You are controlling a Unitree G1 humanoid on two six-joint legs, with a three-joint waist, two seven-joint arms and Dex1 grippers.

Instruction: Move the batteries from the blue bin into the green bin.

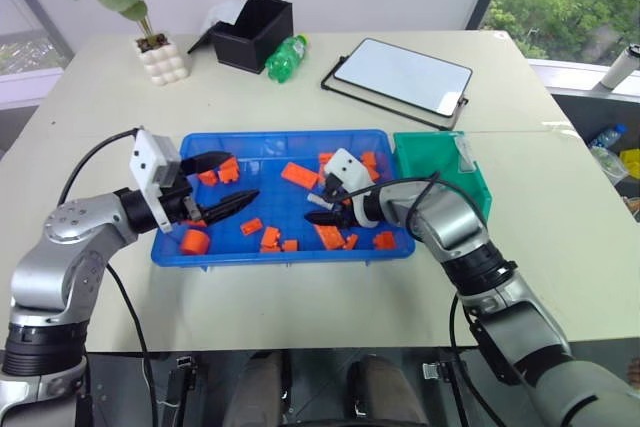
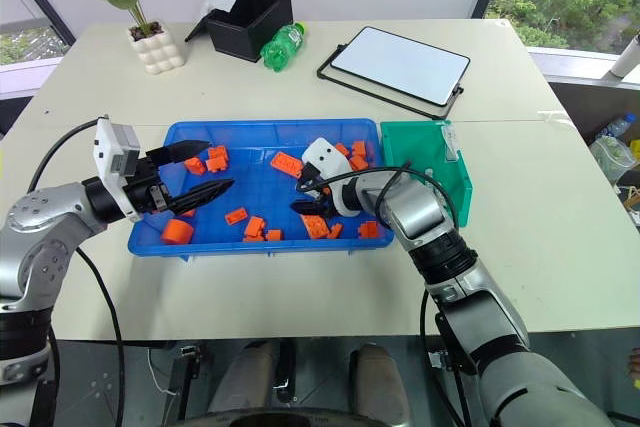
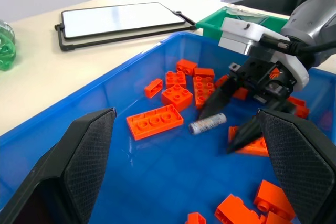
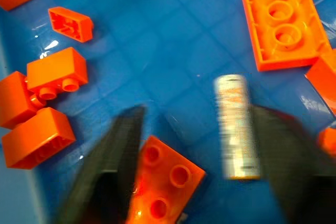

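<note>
Right wrist view: right gripper (image 4: pixel 191 171) straddles a battery (image 4: pixel 236 127) at frame centre in the blue bin (image 1: pixel 170 247), fingers apart and not yet gripping; next, pinch and carry to the green bin (image 1: pixel 475 182); left gripper (image 1: pixel 228 182) hangs open.

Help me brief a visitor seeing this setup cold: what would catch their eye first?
The large bright-blue plastic tray mid-table, scattered with orange plastic blocks. Inside it, the right gripper straddles a small silver-grey metal battery lying on the tray floor, its fingers apart. A deeper green plastic bin adjoins the tray's right end.

Glossy plastic blue bin (image 1: pixel 200 247), metallic battery (image 3: pixel 207 124)
</note>
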